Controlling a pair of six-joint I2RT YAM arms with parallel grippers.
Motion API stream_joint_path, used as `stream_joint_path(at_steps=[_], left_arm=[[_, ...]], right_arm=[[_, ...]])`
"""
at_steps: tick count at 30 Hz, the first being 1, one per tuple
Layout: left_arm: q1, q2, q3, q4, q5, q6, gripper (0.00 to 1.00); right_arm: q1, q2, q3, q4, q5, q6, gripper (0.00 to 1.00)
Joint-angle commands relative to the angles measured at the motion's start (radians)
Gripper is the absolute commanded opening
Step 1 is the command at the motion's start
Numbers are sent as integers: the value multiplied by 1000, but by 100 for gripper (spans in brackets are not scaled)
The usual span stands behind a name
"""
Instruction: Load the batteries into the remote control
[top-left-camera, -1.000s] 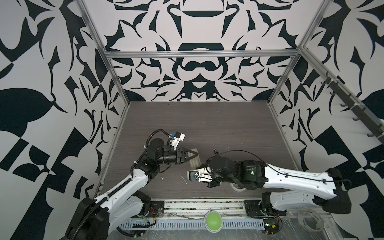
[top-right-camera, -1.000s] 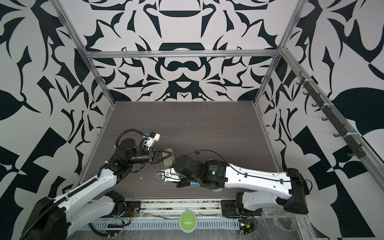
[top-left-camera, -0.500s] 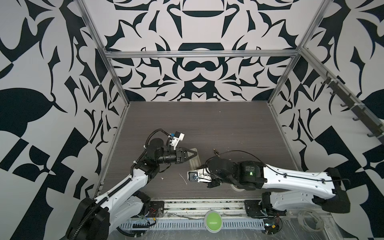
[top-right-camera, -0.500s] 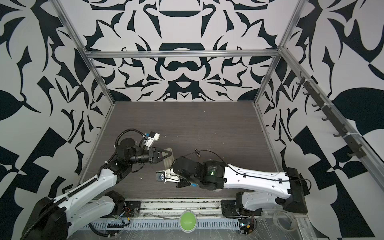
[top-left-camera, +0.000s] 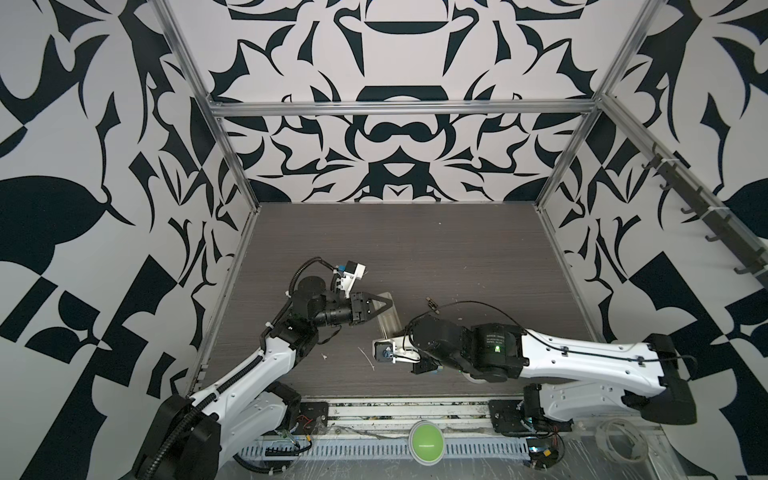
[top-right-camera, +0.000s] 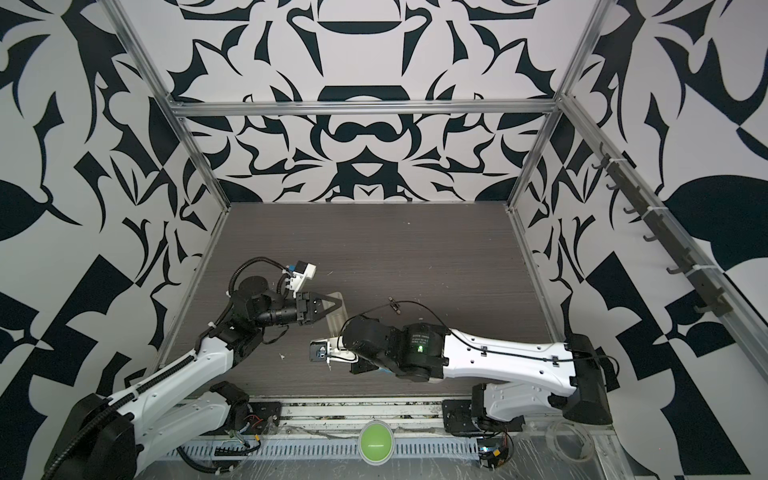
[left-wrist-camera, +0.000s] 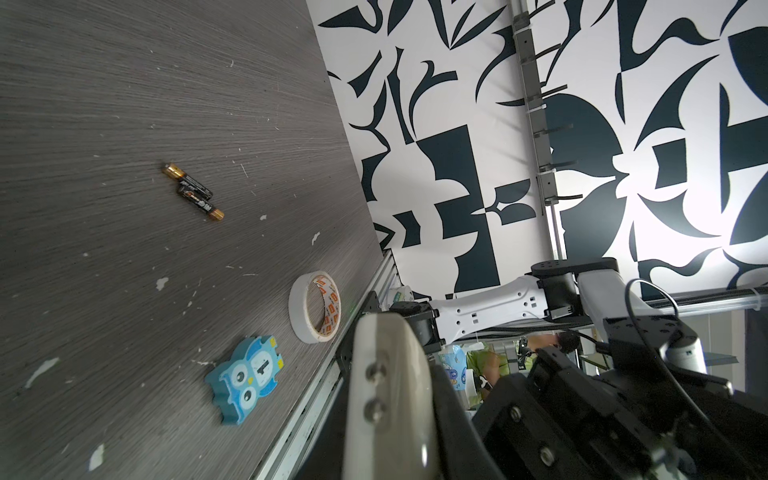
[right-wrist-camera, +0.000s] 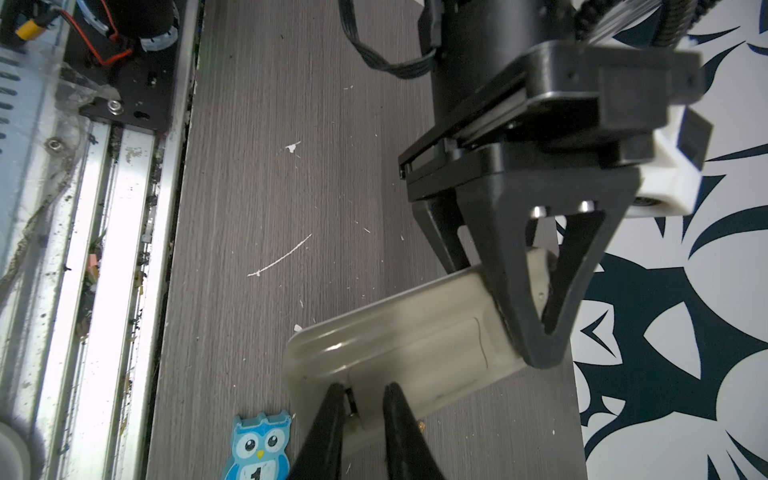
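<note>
The remote control (right-wrist-camera: 415, 345) is held above the table with its plain off-white back and battery cover toward the right wrist camera. My left gripper (top-left-camera: 390, 305) is shut on its far end, and its black fingers (right-wrist-camera: 536, 332) clamp both faces. My right gripper (right-wrist-camera: 365, 399) has its jaws a narrow gap apart, with the tips resting on the remote's back at the cover's edge. Both top views show the remote (top-right-camera: 337, 322) between the two arms, while the right gripper's jaws are hidden under the wrist. The two batteries (left-wrist-camera: 193, 191) lie side by side on the table (top-left-camera: 457, 249), beyond the right arm (top-left-camera: 432, 305).
A blue owl tile marked "1" (left-wrist-camera: 245, 382) lies near the table's front edge, close under the remote (right-wrist-camera: 257, 449). A roll of white tape (left-wrist-camera: 314, 307) stands beside it by the front rail. White scraps dot the wood. The patterned walls enclose three sides.
The right arm has edged slightly to the left at the remote. The left arm and the remote have stayed put.
</note>
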Motion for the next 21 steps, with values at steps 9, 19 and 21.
stream_joint_path(at_steps=[9,19,21], left_arm=[[-12,13,-8,41,75,-22,0],[-12,14,-10,42,73,-22,0],[-12,14,-12,42,73,-22,0]], right_arm=[[-13,-14,10,107,123,-34,18],[-12,-1,27,110,140,-64,16],[-13,-4,27,114,144,-69,16]])
